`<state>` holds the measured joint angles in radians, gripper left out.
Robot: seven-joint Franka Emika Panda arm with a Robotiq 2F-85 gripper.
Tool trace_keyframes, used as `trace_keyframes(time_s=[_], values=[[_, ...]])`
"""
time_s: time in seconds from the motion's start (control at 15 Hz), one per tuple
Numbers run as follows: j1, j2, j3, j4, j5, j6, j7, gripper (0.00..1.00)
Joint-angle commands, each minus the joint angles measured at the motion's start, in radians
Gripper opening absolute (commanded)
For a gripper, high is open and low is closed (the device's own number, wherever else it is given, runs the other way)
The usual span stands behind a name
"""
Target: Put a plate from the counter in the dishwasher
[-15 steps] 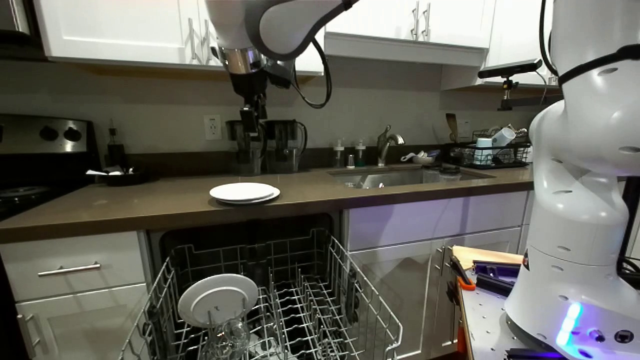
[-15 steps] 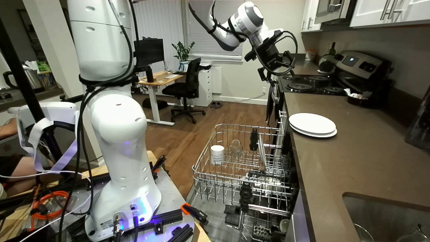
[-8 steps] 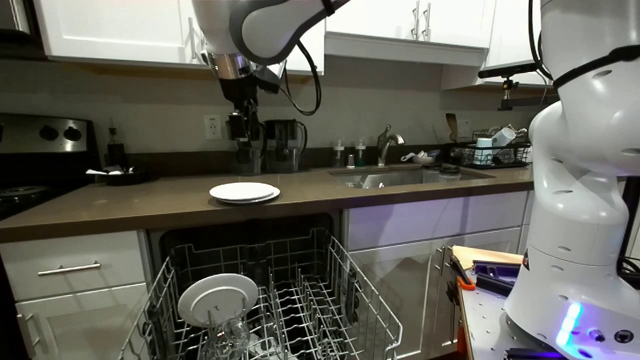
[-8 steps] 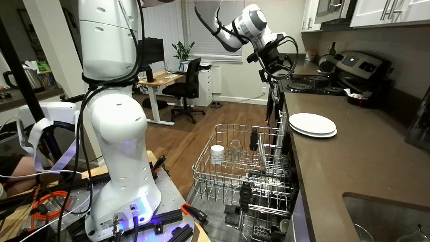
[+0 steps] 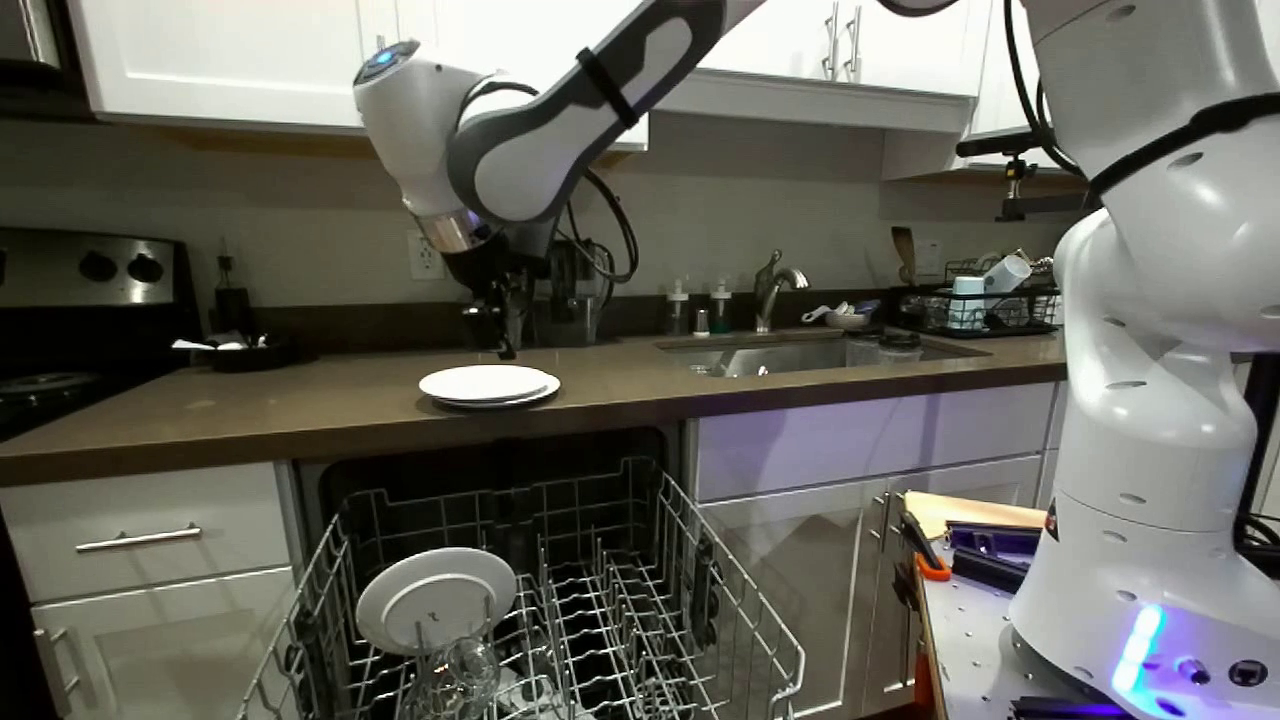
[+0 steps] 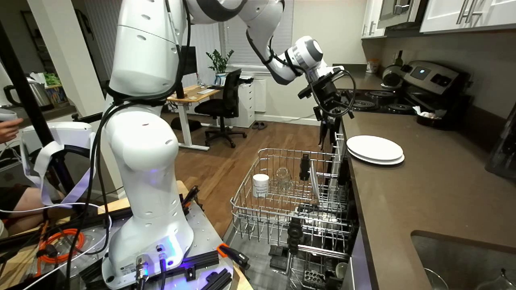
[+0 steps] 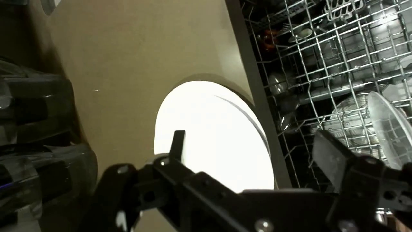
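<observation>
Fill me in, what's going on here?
The robot arm has its jaws open near two stacked white plates on the counter, not touching them and gripping nothing. The dishwasher below is open, with a wire rack pulled out that holds a tilted plate and a clear glass. My guess: the upper plate gets grasped next and loaded there.

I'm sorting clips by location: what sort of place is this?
Most likely a home kitchen, judging by the stove, the sink and the open dishwasher.
</observation>
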<state>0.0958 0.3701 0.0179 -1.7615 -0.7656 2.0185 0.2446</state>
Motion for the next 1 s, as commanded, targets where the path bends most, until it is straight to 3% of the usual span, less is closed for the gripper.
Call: trace_keyframes(time_s=[0.0, 0.93], values=[[0.052, 0.133, -0.034, 0.128, -0.073, -0.042, 0.089, 1.00], [0.135, 0.432, -0.108, 0.499, -0.079, -0.153, 0.189, 1.00]])
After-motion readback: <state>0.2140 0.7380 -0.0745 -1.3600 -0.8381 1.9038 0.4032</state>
